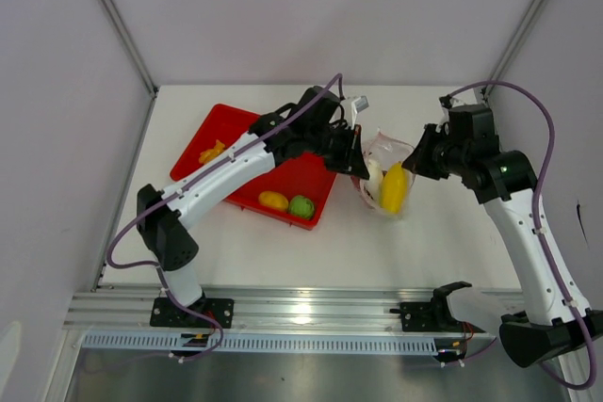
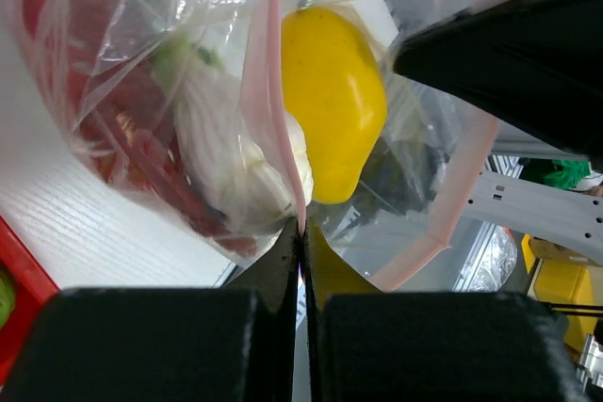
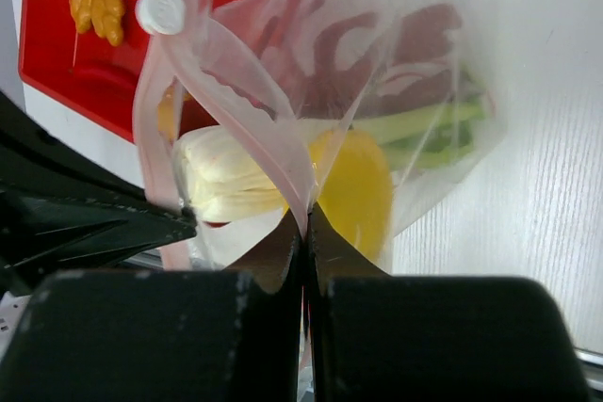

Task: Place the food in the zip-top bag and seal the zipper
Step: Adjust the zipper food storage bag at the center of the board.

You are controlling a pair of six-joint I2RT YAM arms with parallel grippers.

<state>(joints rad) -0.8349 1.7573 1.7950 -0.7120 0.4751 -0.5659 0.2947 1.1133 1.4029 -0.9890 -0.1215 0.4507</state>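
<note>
- On the red tray [image 1: 300, 181] at the left lie the orange ruffled piece [image 1: 212, 152], a yellow oval fruit [image 1: 273, 201] and the green round fruit [image 1: 301, 206], all well apart from both grippers.
- The left gripper [image 1: 362, 167], just right of the tray, has its jaws pressed together on the zipper [image 2: 271, 91] at the bag's left mouth edge.
- The zip-top bag [image 1: 384, 150] sits between the grippers with its mouth open, holding a second yellow fruit [image 1: 394, 188], the leek stalk [image 2: 236, 152] and red chillies [image 2: 141, 162].
- The right gripper [image 1: 415, 163] pinches the opposite mouth strip, jaws closed on it.
</note>
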